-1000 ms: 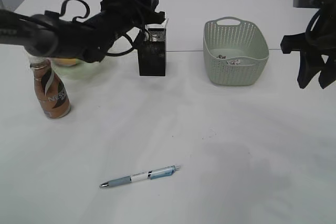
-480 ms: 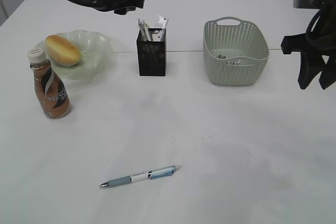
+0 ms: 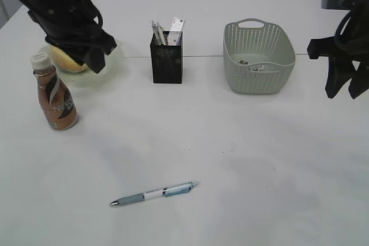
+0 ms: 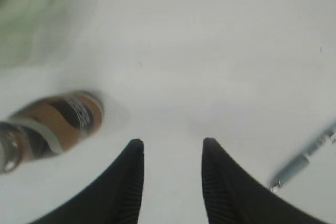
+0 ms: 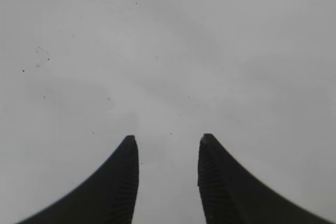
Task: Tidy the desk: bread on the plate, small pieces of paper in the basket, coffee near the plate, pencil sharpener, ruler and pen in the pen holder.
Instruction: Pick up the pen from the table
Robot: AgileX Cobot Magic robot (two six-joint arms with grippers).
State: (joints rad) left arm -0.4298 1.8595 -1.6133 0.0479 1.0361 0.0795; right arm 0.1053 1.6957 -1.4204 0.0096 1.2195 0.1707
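Meanwhile, pen (image 3: 154, 193) lies on table (image 3: 259, 159), both fingers (image 4: 131, 174) apart.

A white table (image 3: 242, 159) carries everything. Below the left gripper (image 4: 170, 148) and to its left stands a brown coffee bottle (image 3: 53, 93); just behind the bottle sits a pale green plate (image 3: 112, 64). A pen (image 3: 154, 193) lies flat, ahead and to that gripper's right. The black mesh pen holder (image 3: 166, 59) and green basket (image 3: 258, 56) stand between the two grippers. Beneath the right gripper (image 5: 168, 148) is bare tabletop.
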